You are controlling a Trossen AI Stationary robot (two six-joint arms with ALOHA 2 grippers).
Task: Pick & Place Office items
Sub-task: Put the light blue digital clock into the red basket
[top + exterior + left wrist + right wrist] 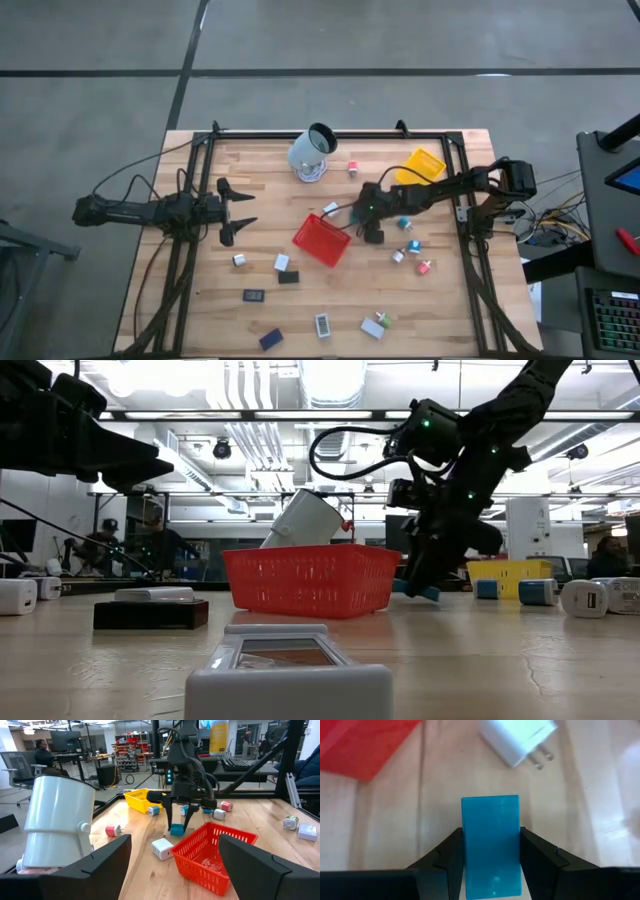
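My right gripper (372,234) stands just right of the red mesh tray (322,240), shut on a teal block (490,840), one of the office items. A white plug charger (517,740) lies on the wood beyond the block, beside the tray's corner. Several other small items are scattered over the near half of the table, such as a black flat one (254,295) and a white one (322,325). My left gripper (240,212) waits open at the table's left, level, with nothing between its fingers. My right gripper pinches the teal block by its two long sides (466,851) between its two fingers. The fingers slant down from the table's right side and lie along the block, whose far end sticks out past the fingertips (428,592). It hangs low beside the tray; whether it touches the wood I cannot tell.
A yellow mesh tray (422,165) sits at the far right. A pale cup (312,152) leans tilted at the far middle, with a pink-red item (353,168) beside it. More small items (414,245) lie right of my right gripper.
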